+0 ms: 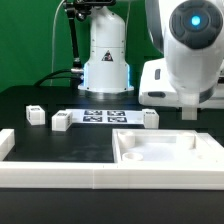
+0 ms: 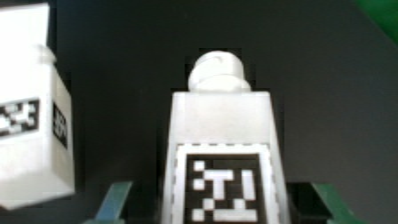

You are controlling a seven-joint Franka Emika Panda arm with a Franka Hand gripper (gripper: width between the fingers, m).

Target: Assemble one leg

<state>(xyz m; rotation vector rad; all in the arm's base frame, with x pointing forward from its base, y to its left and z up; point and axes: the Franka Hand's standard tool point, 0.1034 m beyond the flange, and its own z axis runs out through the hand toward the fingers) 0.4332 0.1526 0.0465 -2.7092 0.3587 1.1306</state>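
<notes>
Between the jaws stands a stubby, smooth white plastic leg (image 2: pixel 222 130), grip unclear.

Glossy white arm (image 1: pixel 186 62), blue light (image 1: pixel 191 18)

The arm (image 1: pixel 188 45) reaches down at a slant, its tool (image 2: pixel 217 200) low, fingers (image 2: pixel 121 200) apart.

From my console, a plain green backdrop (image 1: pixel 30 45) fills the back of the room under soft, even light. In front of it lies the matte black desk (image 1: pixel 60 148), which reads just as dark in the wrist view. The marker board (image 1: pixel 103 116) lies flat toward the desk's far side. A white rail (image 1: pixel 50 178) runs along the near edge.
</notes>
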